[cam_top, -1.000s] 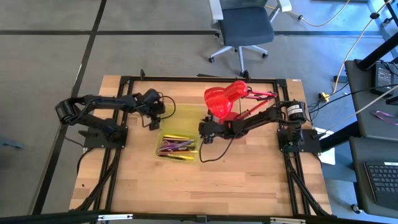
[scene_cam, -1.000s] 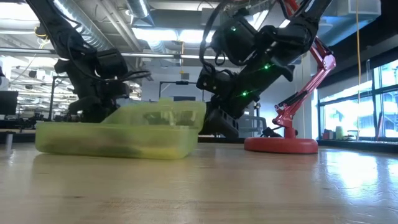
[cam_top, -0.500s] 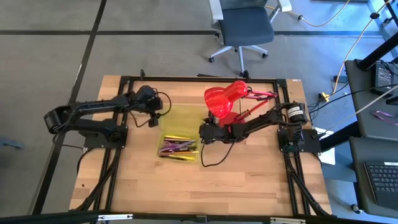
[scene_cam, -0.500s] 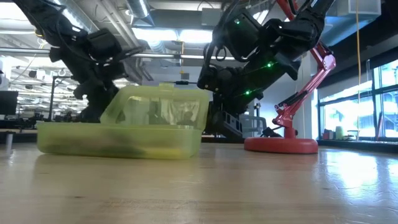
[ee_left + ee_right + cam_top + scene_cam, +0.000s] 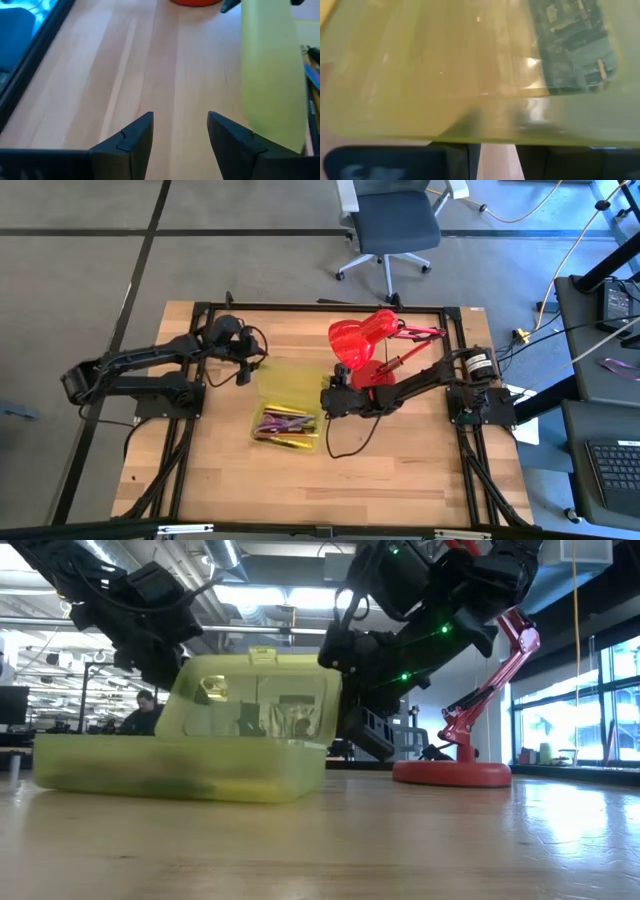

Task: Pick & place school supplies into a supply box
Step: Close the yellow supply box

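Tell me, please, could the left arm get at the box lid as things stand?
Probably yes. The left gripper has its fingers open beside the raised lid, with bare table between them. The right gripper is at the box's other side.

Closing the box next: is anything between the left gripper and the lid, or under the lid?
Nothing visible stands between the open left gripper and the raised lid. The supplies lie low inside the box, so they should not block it. Only the right gripper sits close against the lid's right end.
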Action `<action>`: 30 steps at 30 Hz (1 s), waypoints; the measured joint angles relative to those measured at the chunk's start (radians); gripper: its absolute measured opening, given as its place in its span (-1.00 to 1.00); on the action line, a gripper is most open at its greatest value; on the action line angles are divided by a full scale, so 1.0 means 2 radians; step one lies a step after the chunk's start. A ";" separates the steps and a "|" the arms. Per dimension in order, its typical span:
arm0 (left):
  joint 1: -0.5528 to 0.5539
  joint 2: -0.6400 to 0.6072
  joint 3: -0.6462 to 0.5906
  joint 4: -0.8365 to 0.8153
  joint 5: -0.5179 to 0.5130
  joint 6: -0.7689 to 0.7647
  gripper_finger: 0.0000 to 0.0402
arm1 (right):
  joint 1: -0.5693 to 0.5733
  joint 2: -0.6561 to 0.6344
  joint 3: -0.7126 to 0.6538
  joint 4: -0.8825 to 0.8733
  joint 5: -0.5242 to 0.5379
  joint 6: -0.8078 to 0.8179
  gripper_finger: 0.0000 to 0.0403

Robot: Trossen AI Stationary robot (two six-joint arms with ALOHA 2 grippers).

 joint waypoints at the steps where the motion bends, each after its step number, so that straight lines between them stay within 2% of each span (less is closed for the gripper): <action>1: -0.002 0.000 0.000 0.000 0.005 0.000 -0.10 | 0.002 -0.003 0.000 0.001 0.003 0.000 -0.46; 9: -0.050 0.000 0.000 0.000 0.054 -0.016 -0.13 | 0.003 -0.013 0.000 0.012 -0.001 0.002 -0.46; 17: -0.111 0.000 0.000 0.008 0.055 -0.042 -0.12 | 0.003 -0.013 0.000 0.012 -0.001 0.004 -0.46; 25: -0.167 0.000 0.001 0.052 0.053 -0.063 -0.14 | 0.003 -0.012 0.000 0.012 0.004 0.010 -0.46; 30: -0.189 0.000 0.001 0.068 0.052 -0.063 -0.11 | 0.013 -0.042 0.000 -0.023 0.015 0.034 -0.46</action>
